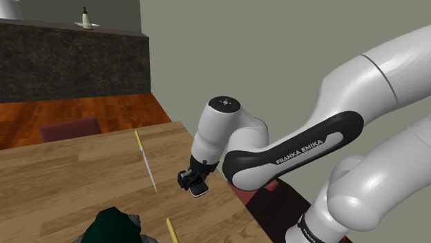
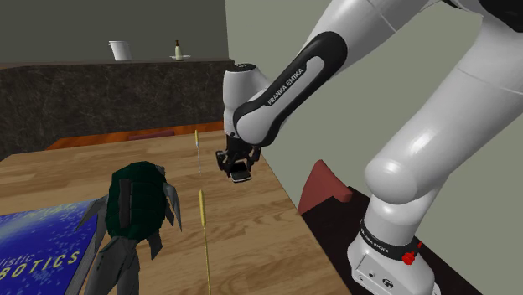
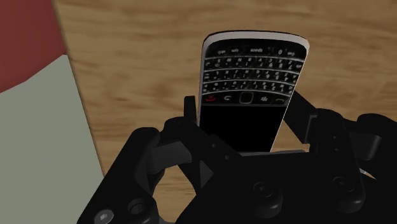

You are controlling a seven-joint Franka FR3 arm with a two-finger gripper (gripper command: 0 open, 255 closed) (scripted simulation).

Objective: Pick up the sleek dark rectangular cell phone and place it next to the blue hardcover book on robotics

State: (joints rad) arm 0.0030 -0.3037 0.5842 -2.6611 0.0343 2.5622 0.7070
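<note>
A dark cell phone (image 3: 251, 76) with a keypad and a light rim sits between my black fingers (image 3: 190, 109), which clasp its sides near the screen end. My gripper (image 1: 195, 183) is shut on the phone (image 1: 201, 191) close over the wooden table (image 1: 83, 179), near its edge by the wall. From the second exterior view, the gripper (image 2: 237, 167) holds the phone (image 2: 244, 175) tilted, with its keypad end lowest. The blue book (image 2: 42, 243) lies flat at that view's lower left corner.
A dark green figure (image 2: 138, 201) stands between the book and my gripper. Two thin yellow sticks (image 1: 146, 162) (image 2: 204, 230) lie on the table. A red seat (image 2: 323, 188) is wedged between table and wall. Behind is a dark counter (image 1: 76, 59) with a bottle (image 1: 86, 19).
</note>
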